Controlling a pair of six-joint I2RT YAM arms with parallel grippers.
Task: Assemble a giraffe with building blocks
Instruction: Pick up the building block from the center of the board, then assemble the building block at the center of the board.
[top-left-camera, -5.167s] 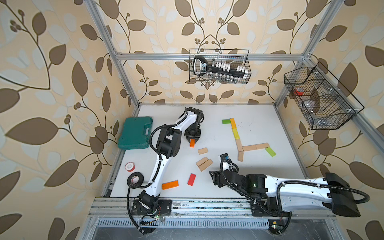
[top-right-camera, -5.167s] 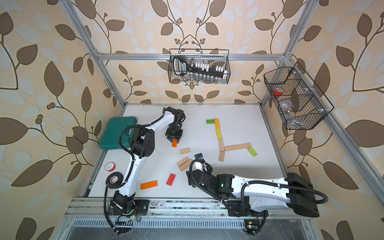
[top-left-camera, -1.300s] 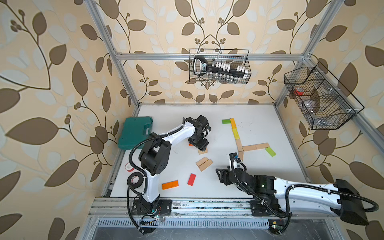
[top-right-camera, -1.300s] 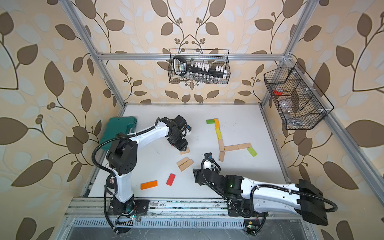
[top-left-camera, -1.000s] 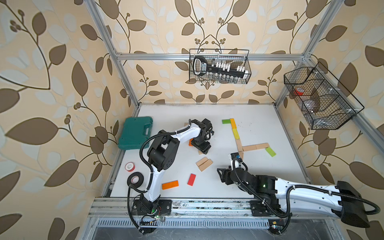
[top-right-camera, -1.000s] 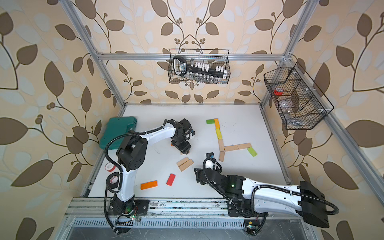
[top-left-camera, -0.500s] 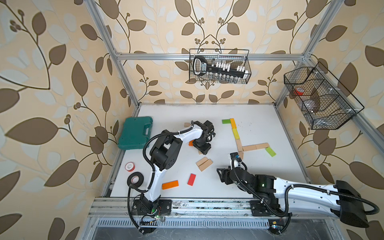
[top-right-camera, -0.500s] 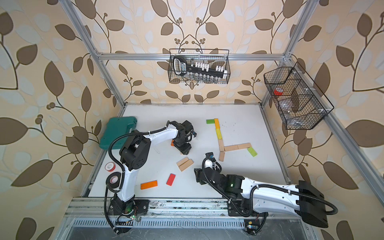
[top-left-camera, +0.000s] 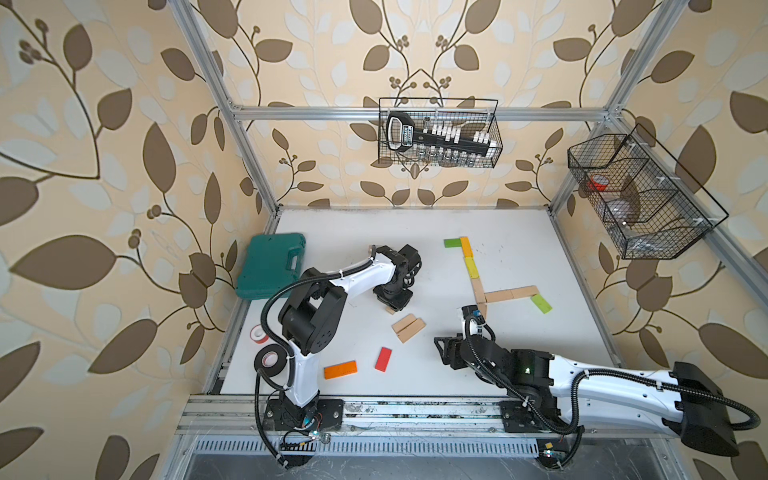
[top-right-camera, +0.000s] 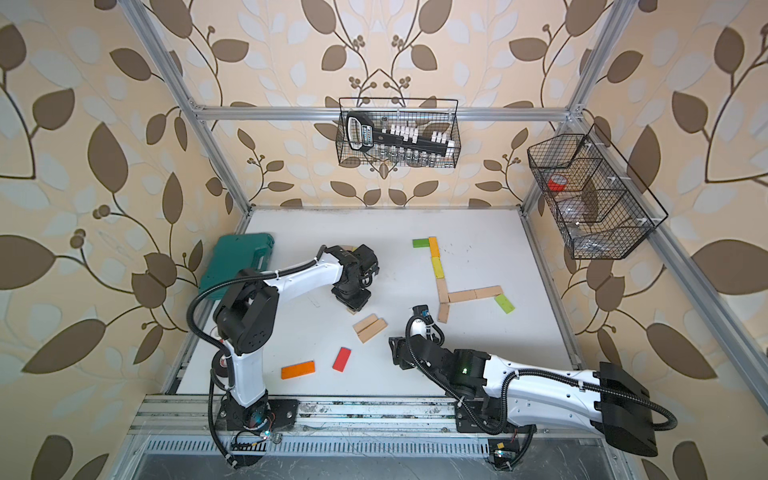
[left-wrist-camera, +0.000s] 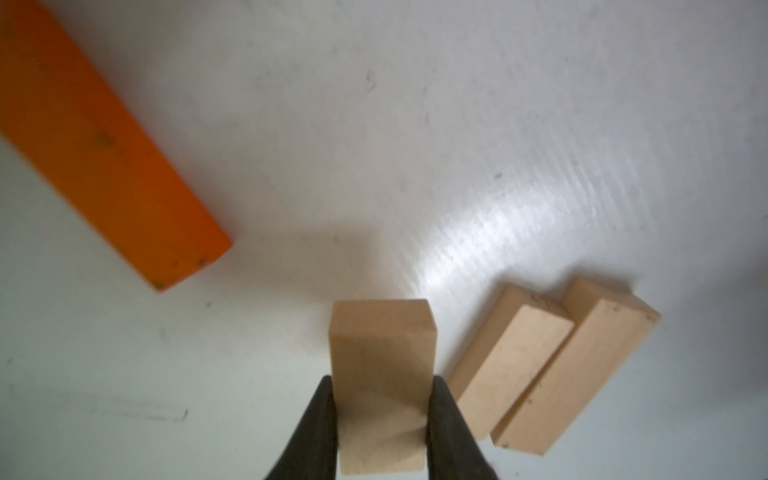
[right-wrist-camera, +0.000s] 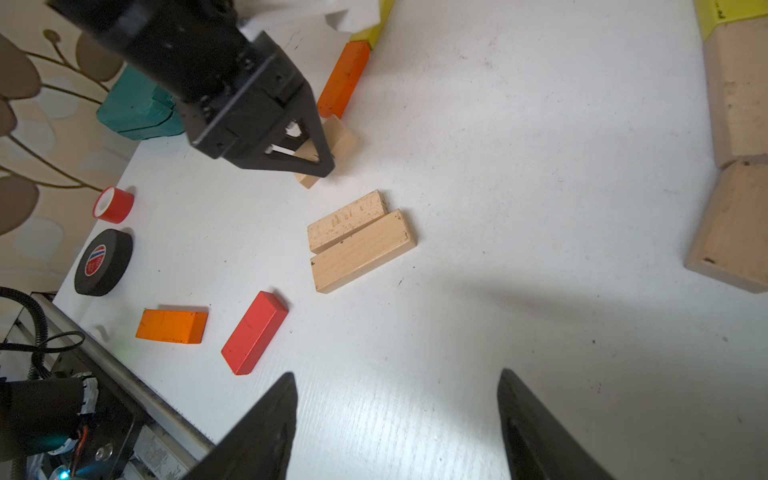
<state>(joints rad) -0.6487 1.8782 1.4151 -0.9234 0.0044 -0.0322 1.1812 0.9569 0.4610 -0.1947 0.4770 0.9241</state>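
My left gripper (left-wrist-camera: 382, 380) is shut on a plain beige block (left-wrist-camera: 382, 357) that it holds just above the white table; in both top views the gripper (top-left-camera: 395, 301) covers most of it. An orange block (left-wrist-camera: 104, 145) lies just beyond it, and two beige blocks (top-left-camera: 408, 327) lie side by side close by. A red block (top-left-camera: 383, 358) and another orange block (top-left-camera: 340, 370) lie near the front. The part-built figure (top-left-camera: 478, 291) of green, orange, yellow and beige blocks lies at the right. My right gripper (right-wrist-camera: 397, 374) hovers open over bare table, holding nothing.
A green plastic case (top-left-camera: 272, 264) sits at the table's left edge. A black tape roll (top-left-camera: 272, 360) and a red tape roll (top-left-camera: 258, 333) lie by the front left rail. Wire baskets hang on the back wall (top-left-camera: 438, 133) and the right wall (top-left-camera: 640, 195).
My left gripper's jaws have closed onto the beige block it was standing over. The right arm has stayed almost still.
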